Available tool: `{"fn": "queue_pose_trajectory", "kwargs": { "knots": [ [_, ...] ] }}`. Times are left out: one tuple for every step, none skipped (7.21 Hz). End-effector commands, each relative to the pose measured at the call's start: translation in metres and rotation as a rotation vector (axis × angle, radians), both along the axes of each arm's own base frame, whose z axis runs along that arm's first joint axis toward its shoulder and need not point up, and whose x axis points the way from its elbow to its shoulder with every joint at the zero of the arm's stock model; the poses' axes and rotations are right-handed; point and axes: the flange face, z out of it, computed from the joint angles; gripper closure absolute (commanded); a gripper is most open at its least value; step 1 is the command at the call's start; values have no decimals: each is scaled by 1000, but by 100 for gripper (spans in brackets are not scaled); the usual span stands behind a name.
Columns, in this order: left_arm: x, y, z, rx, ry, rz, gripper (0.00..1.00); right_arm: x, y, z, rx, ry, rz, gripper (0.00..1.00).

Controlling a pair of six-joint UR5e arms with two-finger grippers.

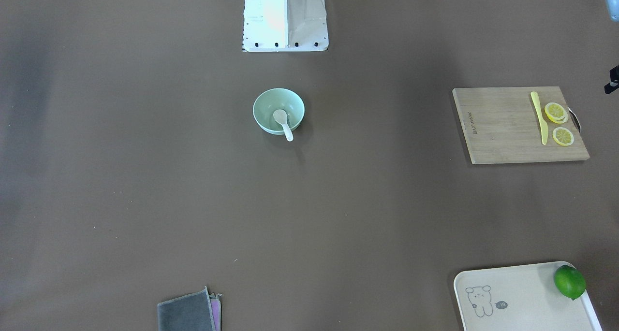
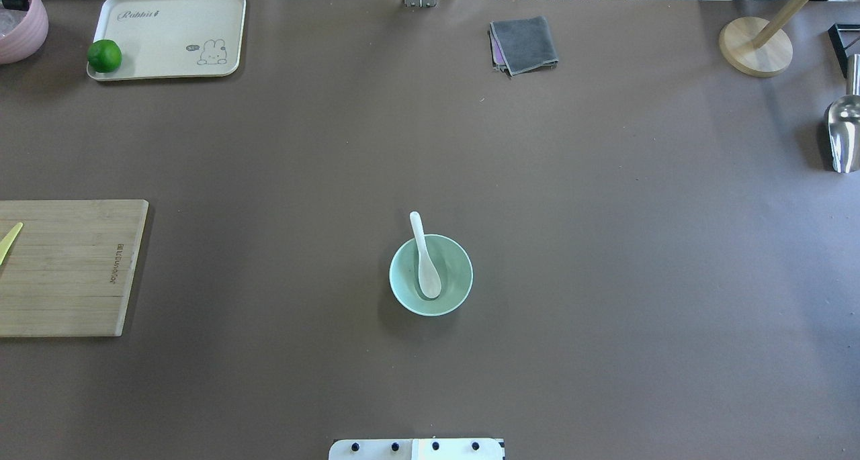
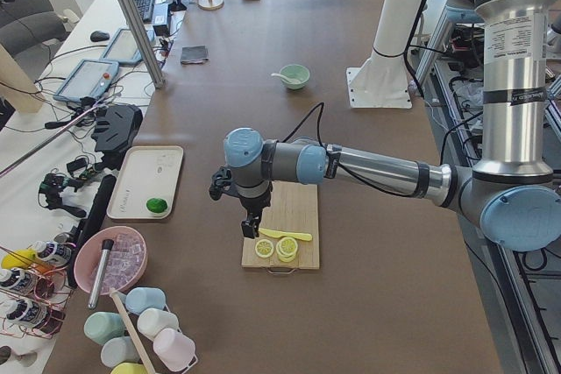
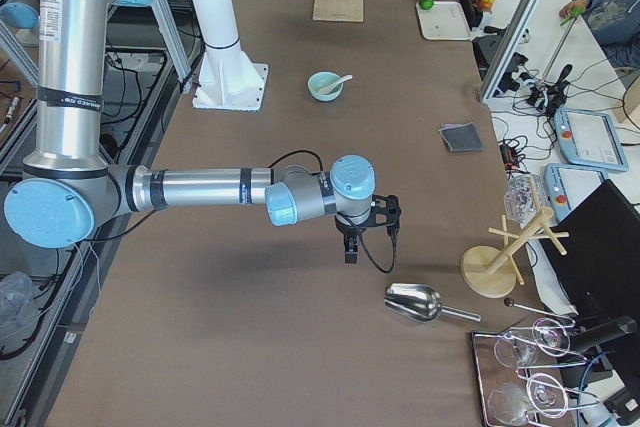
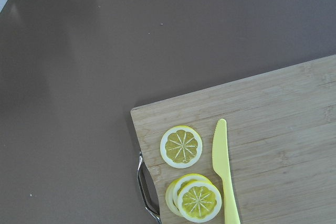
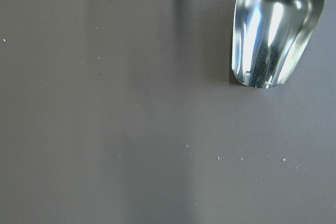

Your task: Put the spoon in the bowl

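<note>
I only get the pincers in the side views: left pincer (image 3: 252, 229) and right pincer (image 4: 350, 250) are too small, so I can't tell how the jaws stand. Overhead, the cutting board (image 2: 67, 272) is cut off at 9 o'clock, only the tip of the yellow knife (image 2: 9, 242) shows, and the metal scoop (image 2: 844, 134) is clipped at 3 o'clock. Front view: tray (image 1: 527, 282) and cloth (image 1: 186, 311) are cut at 6 o'clock.

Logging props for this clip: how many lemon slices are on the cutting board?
4, all on the cutting board beside the yellow knife: one lone slice, and three overlapping slices. Others could hide beneath.
</note>
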Motion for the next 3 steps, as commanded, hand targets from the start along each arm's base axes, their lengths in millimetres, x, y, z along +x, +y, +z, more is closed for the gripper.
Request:
{"fn": "queue_pose_trajectory", "kwargs": {
  "knots": [
    [-4, -2, 0, 0, -2, -10, 2, -2, -2, -3, 6, 0, -5, 0],
    [-4, -3, 0, 2, 0, -10, 2, 2, -2, -5, 11, -1, 3, 0],
    [-4, -6, -1, 4, 3, -10, 2, 3, -2, -5, 10, -1, 6, 0]
  ]
}}
